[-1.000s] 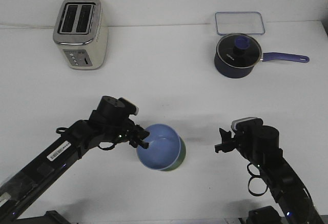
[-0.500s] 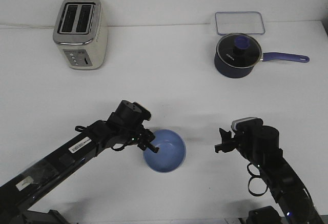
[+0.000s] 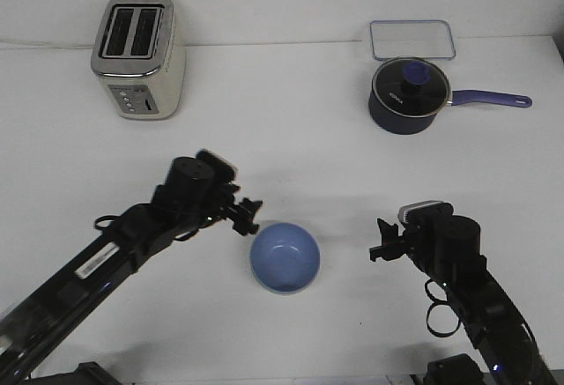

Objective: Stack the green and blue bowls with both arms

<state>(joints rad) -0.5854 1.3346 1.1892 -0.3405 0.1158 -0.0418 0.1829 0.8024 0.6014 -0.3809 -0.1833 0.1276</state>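
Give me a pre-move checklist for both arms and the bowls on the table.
1. Blue bowl upright on the table: ok.
2. Green bowl under the blue one: cannot tell, no green shows from the front view.
3. Left hand clear of the bowl: ok, it sits apart, up and left of the rim, holding nothing.
4. Right hand clear of the bowl: ok, a gap of bare table lies between them.
5. Right hand open or shut: part open.
6. Saucepan, toaster and clear container out of the way: ok, all at the far side.
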